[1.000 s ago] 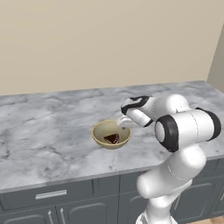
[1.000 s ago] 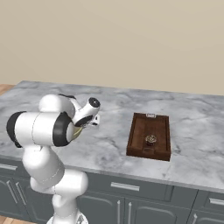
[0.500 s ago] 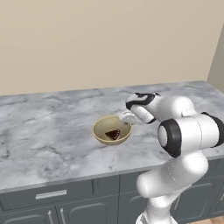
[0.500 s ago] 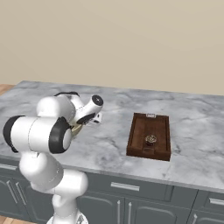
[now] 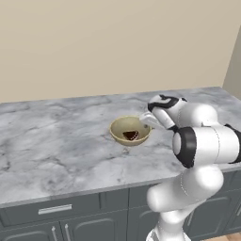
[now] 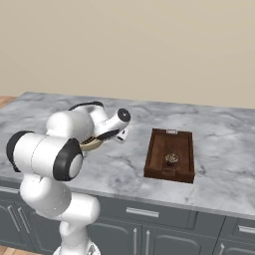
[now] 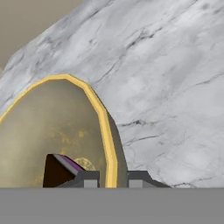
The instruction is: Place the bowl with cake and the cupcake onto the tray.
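In the left base view, the tan-yellow bowl [image 5: 130, 130] is held mid-frame above the grey marbled worktop [image 5: 56, 146], holding the dark cake [image 5: 131, 136] wedge, with the fingers [image 5: 147, 120] clamping its right rim. In the right base view, the reddish-brown tray [image 6: 170, 155] is lying right of centre, carrying the small cupcake [image 6: 171, 159]. In the hand view, the fingers [image 7: 89, 179] are pinching the bowl's yellow rim at the bottom centre.

The white arm's claw [image 6: 95, 142] is mostly hidden behind its own wrist, at the tan bowl [image 6: 91, 145], of which a sliver of rim shows. Well off to the claw's right on the grey marble counter [image 6: 219, 169] lies the dark wooden tray [image 6: 157, 155], with the small cupcake [image 6: 171, 159] inside near its front end.
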